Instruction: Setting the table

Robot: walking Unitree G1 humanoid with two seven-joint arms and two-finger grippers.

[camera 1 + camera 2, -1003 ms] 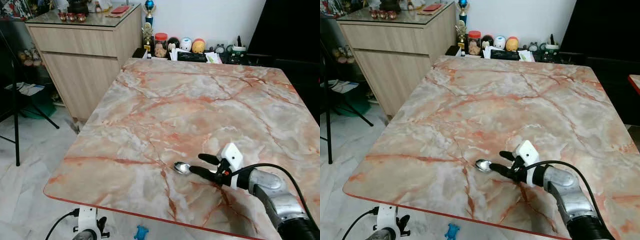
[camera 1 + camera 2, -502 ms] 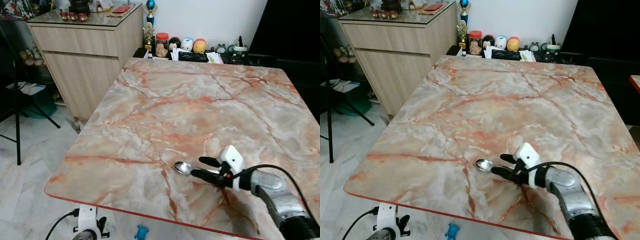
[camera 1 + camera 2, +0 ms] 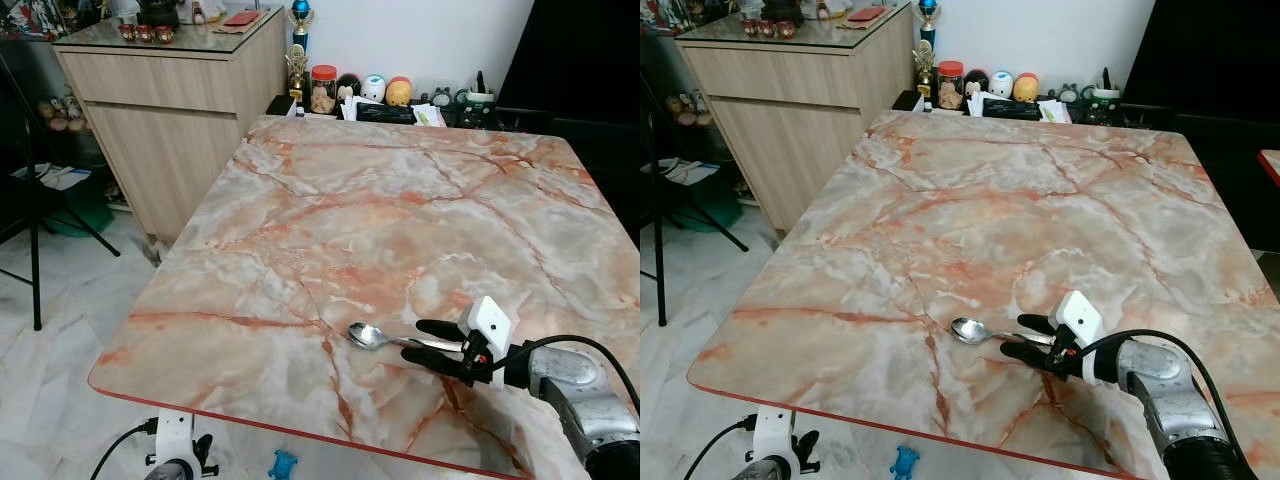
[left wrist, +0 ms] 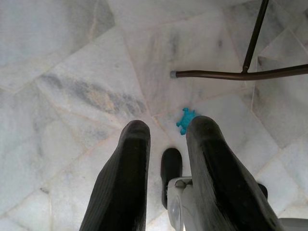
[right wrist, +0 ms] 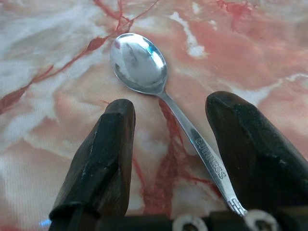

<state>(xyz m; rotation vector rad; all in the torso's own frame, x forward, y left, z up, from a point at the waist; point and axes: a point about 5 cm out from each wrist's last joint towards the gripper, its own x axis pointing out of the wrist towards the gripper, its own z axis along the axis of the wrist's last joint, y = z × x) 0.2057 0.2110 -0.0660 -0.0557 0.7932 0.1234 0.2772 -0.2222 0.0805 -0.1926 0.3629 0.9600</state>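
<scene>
**Q:** so where was your right gripper [image 3: 422,340] at?

**A:** spread wide, holding nothing. My fingers [image 5: 103,159] sat either side of the spoon [image 5: 159,91] handle without touching it. The spoon lay flat on the marble table [image 3: 400,200], bowl pointing away from me, near the front edge. Left gripper [image 4: 166,144] hung parted over the floor [image 4: 62,72].

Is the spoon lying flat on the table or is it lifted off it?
Flat on the table. The spoon lies bowl up on the marble table, its handle running between the open fingers of the right tool, which do not touch it.
</scene>
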